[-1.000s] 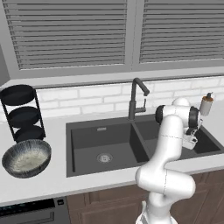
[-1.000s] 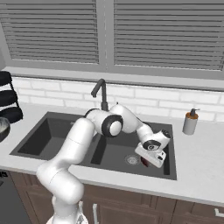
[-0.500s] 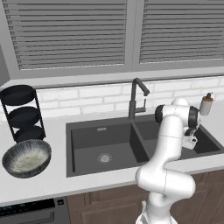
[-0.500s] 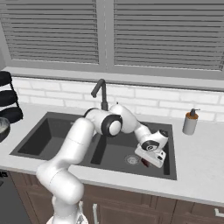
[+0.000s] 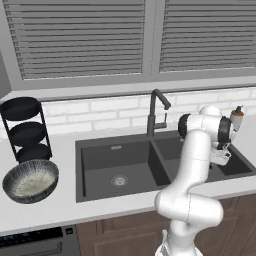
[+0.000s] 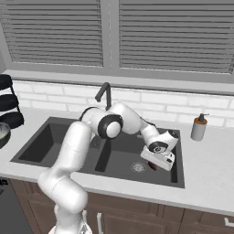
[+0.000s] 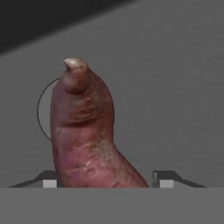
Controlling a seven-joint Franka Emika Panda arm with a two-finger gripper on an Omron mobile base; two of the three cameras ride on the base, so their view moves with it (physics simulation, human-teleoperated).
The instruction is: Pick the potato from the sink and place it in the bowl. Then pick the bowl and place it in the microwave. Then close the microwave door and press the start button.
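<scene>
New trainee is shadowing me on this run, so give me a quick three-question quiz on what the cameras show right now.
1. True or false: the potato already lies in the bowl.
2. Which sink basin is the gripper working in? A) the basin under the left of the faucet B) the right basin, on the soap dispenser side C) neither, it is over the counter.
3. In the hand view, the potato sits between the two ______.

Key: 1 false, it is down in the sink; 2 B; 3 fingertips, one on each side of the potato, whose far end covers part of the round drain.
</scene>
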